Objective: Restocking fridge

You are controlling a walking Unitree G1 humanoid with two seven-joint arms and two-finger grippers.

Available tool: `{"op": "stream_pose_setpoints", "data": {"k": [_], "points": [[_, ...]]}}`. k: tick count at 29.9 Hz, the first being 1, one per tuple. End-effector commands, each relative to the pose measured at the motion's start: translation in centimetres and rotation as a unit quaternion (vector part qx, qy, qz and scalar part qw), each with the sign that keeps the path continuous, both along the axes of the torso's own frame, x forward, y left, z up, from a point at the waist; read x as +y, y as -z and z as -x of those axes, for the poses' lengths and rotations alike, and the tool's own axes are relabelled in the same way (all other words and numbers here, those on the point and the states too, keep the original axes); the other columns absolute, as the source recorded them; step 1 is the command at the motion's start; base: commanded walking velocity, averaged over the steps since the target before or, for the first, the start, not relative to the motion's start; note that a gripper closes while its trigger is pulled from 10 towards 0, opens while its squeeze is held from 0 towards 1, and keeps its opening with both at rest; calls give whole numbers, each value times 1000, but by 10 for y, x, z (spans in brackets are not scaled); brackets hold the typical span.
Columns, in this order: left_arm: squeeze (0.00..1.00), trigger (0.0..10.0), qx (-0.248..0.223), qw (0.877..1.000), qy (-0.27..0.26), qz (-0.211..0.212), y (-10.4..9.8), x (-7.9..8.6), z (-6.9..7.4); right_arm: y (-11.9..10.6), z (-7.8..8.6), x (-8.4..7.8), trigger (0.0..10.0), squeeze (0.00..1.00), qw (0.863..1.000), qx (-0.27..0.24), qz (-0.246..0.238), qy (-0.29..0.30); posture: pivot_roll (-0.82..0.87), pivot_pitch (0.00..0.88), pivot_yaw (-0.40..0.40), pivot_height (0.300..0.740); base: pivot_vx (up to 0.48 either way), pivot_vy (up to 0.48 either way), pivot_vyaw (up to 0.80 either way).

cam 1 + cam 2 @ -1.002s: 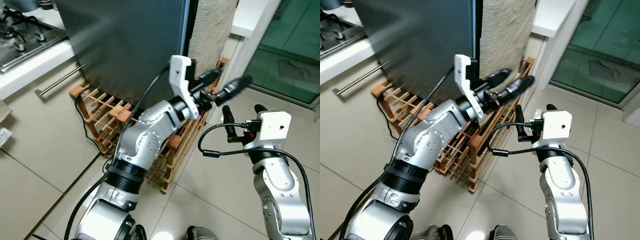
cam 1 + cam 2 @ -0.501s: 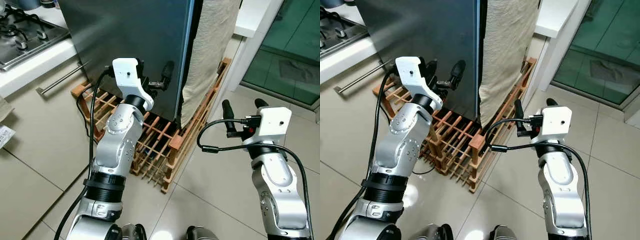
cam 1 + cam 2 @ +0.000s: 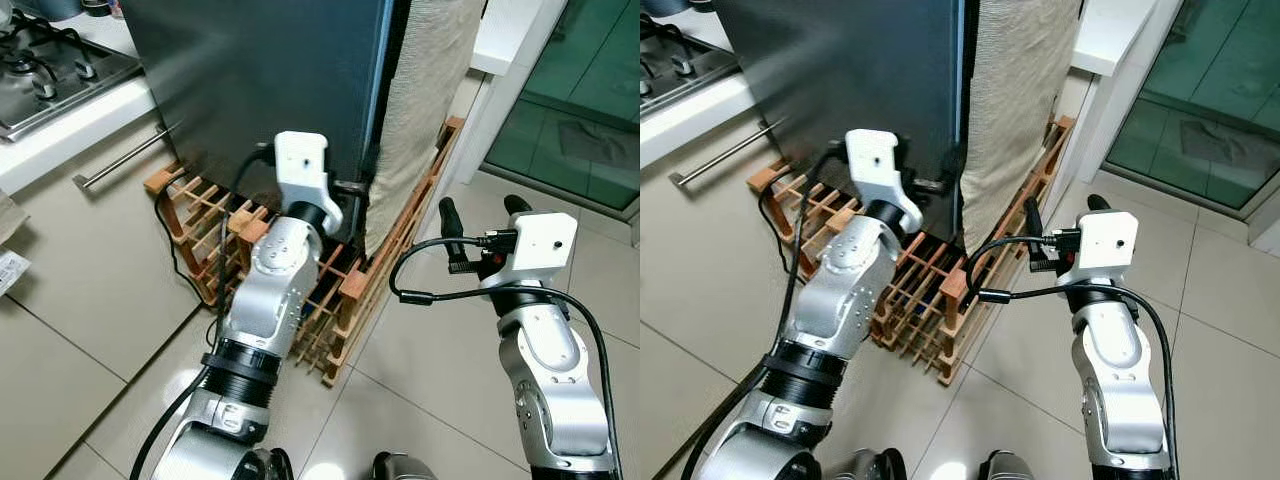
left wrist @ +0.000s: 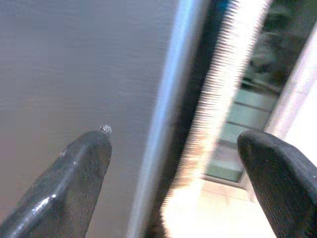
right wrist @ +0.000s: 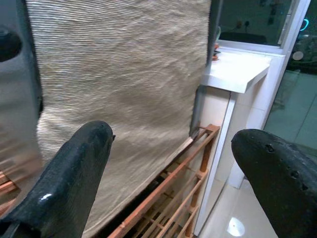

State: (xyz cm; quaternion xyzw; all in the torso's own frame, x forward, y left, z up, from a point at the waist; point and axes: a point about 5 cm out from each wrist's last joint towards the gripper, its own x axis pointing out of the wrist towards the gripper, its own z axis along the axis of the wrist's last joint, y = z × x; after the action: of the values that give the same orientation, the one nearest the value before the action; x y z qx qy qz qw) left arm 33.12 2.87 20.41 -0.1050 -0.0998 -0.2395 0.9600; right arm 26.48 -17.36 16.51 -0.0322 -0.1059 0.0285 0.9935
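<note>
Right pincer (image 3: 1060, 232): nearest the camera, raised over the floor, fingers spread apart and holding nothing; it points at the beige textured panel (image 5: 124, 99) and has no part in the edge work yet.
Left pincer (image 4: 173, 163): fingers apart, empty, right at the fridge door's free edge (image 4: 166, 114).
Key relation: the fridge door (image 3: 260, 80) lies straight ahead of the left pincer; its free edge runs upright, passing between the two fingers, one finger before the dark door face and the other toward the gap.
Nearer arm: the left, by far; the right is well apart, on the near side of the panel.
Wine rack (image 3: 215, 235): wooden, on the floor beneath the left pincer.
Head views: show both arms and the door shut.
Left wrist view: shows the edge and dark gap close up, blurred.
Likely next: hooking the edge to pull the door open.
</note>
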Motion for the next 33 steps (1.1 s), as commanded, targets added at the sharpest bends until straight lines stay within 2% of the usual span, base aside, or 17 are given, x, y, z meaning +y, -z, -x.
{"op": "stream_pose_setpoints", "data": {"k": [1, 6, 18, 21, 25, 28, 33], "points": [[0, 10000, -13, 999, 34, 16, -10, -17, 6, 2, 2, -4, 10000, 200, 1000, 1, 2, 11, -202, 123, 26, 732, 0, 0, 0], [0, 10000, -17, 997, 67, 20, -12, -26, 8, 2, 2, -5, 10000, 200, 1000, 2, 4, 14, -205, 123, 26, 732, 0, 0, 0], [0, 10000, -1, 997, 76, 29, -15, -36, -1, 3, 2, -4, 10000, 196, 1000, 3, 7, 11, -212, 123, 27, 732, 0, 0, 0], [0, 10000, -4, 997, 76, 26, -16, -36, -2, 4, 2, -4, 10000, 200, 1000, 5, 13, 13, -213, 123, 29, 732, 0, 0, 0], [0, 10000, 0, 998, 66, 24, -14, -33, -4, 5, 2, -4, 10000, 196, 1000, 8, 14, 15, -214, 125, 30, 732, 0, 0, -772], [0, 10000, 10, 999, 42, 27, -9, -28, -7, 5, 2, -4, 10000, 200, 1000, 9, 18, 14, -211, 125, 26, 732, 0, 0, 0], [0, 10000, 10, 999, 33, 32, -12, -25, -12, 6, 1, -3, 10000, 204, 1000, 10, 19, 11, -208, 124, 22, 732, 0, 0, 0]]}}
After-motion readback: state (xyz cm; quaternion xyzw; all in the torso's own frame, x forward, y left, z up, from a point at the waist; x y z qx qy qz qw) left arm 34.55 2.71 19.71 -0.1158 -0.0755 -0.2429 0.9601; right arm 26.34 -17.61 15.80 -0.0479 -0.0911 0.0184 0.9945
